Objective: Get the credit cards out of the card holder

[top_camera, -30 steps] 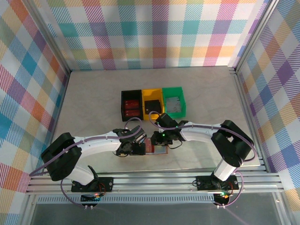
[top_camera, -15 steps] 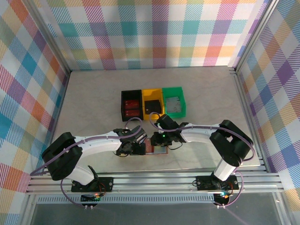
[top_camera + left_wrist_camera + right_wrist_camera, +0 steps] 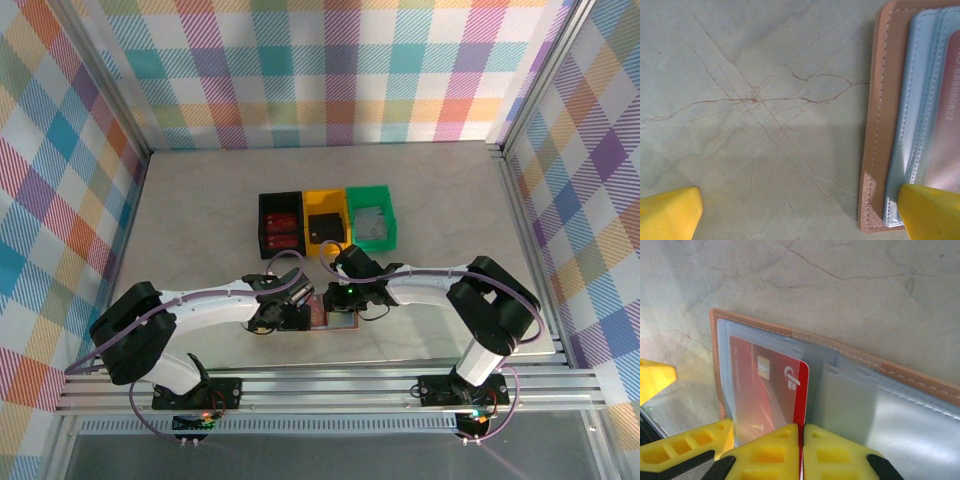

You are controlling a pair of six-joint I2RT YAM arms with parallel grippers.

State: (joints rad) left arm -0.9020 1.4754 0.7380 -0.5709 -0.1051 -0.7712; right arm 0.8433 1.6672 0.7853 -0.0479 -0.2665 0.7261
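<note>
From above, the card holder (image 3: pixel 338 321) lies spread open on the table (image 3: pixel 200 220), low in the centre of the frame. The left gripper (image 3: pixel 290 315) is at its left edge and the right gripper (image 3: pixel 341 305) is over its upper side. A black bin (image 3: pixel 281 225), a yellow bin (image 3: pixel 326 222) and a green bin (image 3: pixel 371 218) stand in a row further up. The jaws are too small to read here.

In the left wrist view the jaws stand wide open and hold nothing. One yellow fingertip (image 3: pixel 670 215) hangs over bare table at lower left. The other sits at the holder's lower corner on the right, and I cannot tell whether it presses down.

In the right wrist view the jaws are closed on the right edge of the red credit card (image 3: pixel 767 385), with a thin red strip showing between the pads at bottom centre. Most of the card lies under the clear pocket in the holder's left half.

The likeliest trouble is the holder coming along with the card. The pocket grips a large area of plastic, and if that corner is not truly pinned, a pull would drag the whole wallet across the table. The pinch is also narrow and close to the edge, so the card could slip free or flex if drawn at an angle to the pocket mouth.
</note>
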